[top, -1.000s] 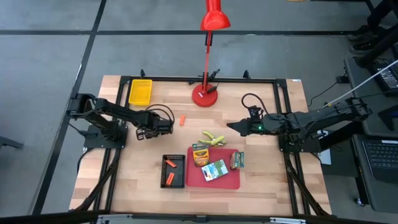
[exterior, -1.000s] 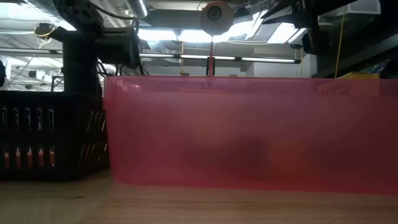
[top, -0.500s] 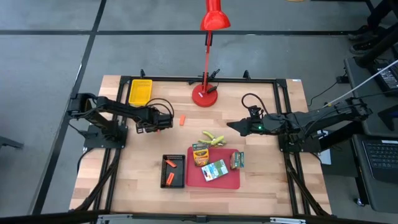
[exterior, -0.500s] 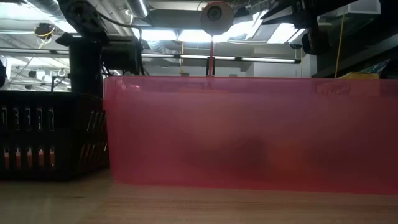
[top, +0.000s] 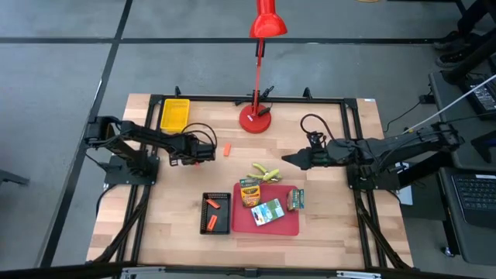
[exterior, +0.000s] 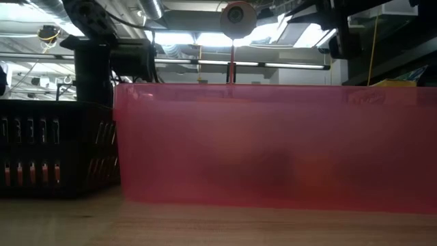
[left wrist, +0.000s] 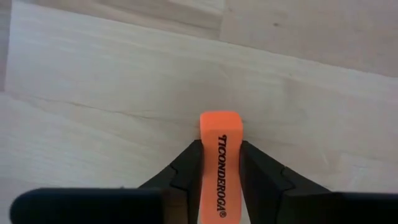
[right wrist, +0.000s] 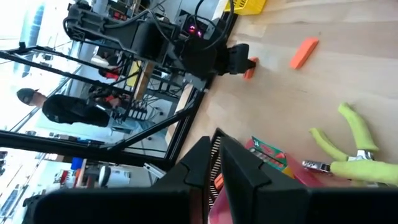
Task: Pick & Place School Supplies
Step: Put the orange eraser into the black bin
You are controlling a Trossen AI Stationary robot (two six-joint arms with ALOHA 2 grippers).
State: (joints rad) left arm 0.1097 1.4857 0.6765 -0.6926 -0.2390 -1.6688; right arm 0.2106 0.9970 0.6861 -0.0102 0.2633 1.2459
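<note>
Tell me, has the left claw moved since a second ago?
Yes. In the high view the left claw has shifted away from the black tray, toward the yellow tray.

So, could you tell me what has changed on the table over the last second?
The left gripper moved up the table away from the black tray and closed on an orange stick. The right gripper stayed near the scissors-like tool, shut and empty. The other orange stick, crayon boxes, red tray and red lamp are unmoved.
</note>
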